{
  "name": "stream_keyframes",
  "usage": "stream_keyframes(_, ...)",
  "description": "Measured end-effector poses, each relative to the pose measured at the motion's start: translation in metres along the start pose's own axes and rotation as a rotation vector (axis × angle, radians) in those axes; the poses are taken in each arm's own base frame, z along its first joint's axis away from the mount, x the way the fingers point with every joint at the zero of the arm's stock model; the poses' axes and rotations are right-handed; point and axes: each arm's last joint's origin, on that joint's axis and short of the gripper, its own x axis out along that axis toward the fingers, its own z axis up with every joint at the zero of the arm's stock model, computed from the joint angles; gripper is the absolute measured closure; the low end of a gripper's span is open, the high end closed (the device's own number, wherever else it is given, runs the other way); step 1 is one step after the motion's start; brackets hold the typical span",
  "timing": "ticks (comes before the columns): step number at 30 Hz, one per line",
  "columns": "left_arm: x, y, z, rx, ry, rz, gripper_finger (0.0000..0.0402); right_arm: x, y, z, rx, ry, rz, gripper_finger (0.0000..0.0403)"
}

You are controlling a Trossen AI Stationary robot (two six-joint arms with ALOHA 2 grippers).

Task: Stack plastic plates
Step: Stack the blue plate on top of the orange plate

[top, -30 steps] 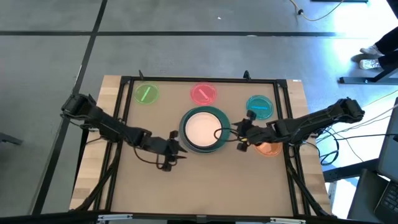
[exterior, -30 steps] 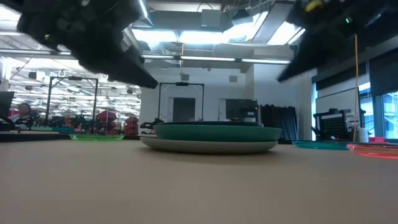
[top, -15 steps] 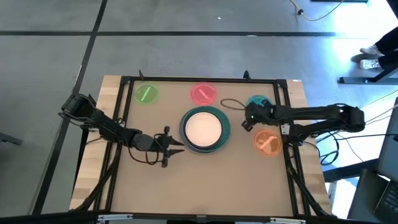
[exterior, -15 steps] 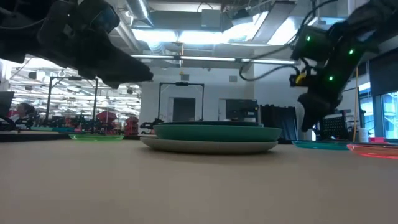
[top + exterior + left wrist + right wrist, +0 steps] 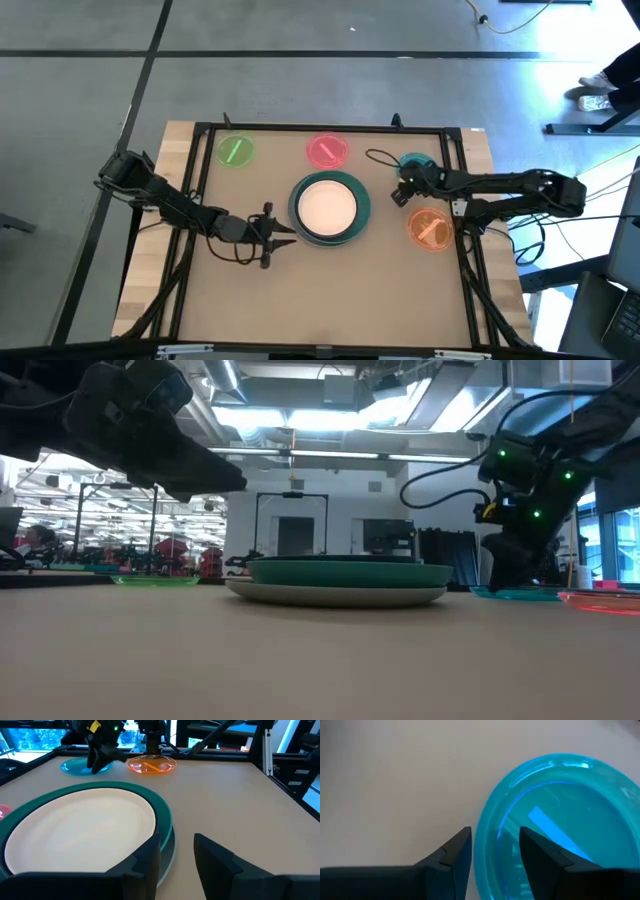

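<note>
A stack sits mid-table: a white plate (image 5: 327,207) in a large teal one (image 5: 360,210), on a pale grey plate (image 5: 335,596). Small green (image 5: 236,150), pink (image 5: 327,150), teal-blue (image 5: 565,815) and orange (image 5: 430,230) plates lie singly on the table. My right gripper (image 5: 495,855) is open and low over the teal-blue plate's edge nearest the stack. One finger is outside the rim and one over the inside. My left gripper (image 5: 177,852) is open, just left of the stack. My right gripper straddles the teal-blue plate's rim (image 5: 487,845) on the side nearest the stack, coming from above with its fingers pointing down. The plate lies flat on the table. I cannot tell whether either finger (image 5: 540,857) touches it.
A black frame (image 5: 320,128) borders the tabletop. The near half of the table (image 5: 330,295) holds no objects. The right arm (image 5: 500,185) lies above the gap between the teal-blue and orange plates. Cables loop near the right wrist (image 5: 378,158).
My right gripper swung from beside the stack's right side toward the far edge, over to the teal-blue plate, then came down onto its rim. My left gripper turned a little beside the stack. No plate has moved.
</note>
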Motion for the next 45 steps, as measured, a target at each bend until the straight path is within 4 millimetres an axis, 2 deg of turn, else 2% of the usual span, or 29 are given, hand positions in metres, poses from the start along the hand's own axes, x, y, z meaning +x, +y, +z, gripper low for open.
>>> stream_keyframes(4, 0.0, 0.0, 0.0, 0.0, -0.001, 0.0, 0.029, 0.004, -0.004, -0.006, 0.014, 0.006, -0.009, 0.025)
stream_keyframes(7, 0.0, 0.0, 0.0, 0.0, -0.001, 0.0, 0.029, 0.006, -0.004, -0.01, 0.012, -0.003, -0.012, 0.0269)
stream_keyframes(16, 0.0, 0.0, 0.0, -0.001, -0.002, 0.0, 0.029, 0.006, -0.004, -0.011, -0.04, -0.002, -0.015, 0.0383)
stream_keyframes(18, 0.0, 0.0, 0.0, 0.0, -0.002, 0.002, 0.029, 0.006, -0.005, -0.011, -0.042, -0.004, -0.021, 0.0397)
stream_keyframes(25, 0.0, 0.001, 0.0, 0.0, -0.005, 0.022, 0.029, 0.006, -0.004, -0.009, -0.064, -0.018, -0.009, 0.0389)
stream_keyframes(32, 0.0, 0.001, 0.0, 0.001, -0.008, 0.048, 0.029, -0.005, 0.002, 0.011, -0.08, -0.092, 0.037, 0.0398)
stream_keyframes(45, 0.0, 0.002, 0.0, 0.004, -0.003, 0.052, 0.029, -0.059, 0.061, 0.047, -0.213, -0.343, 0.301, 0.0401)
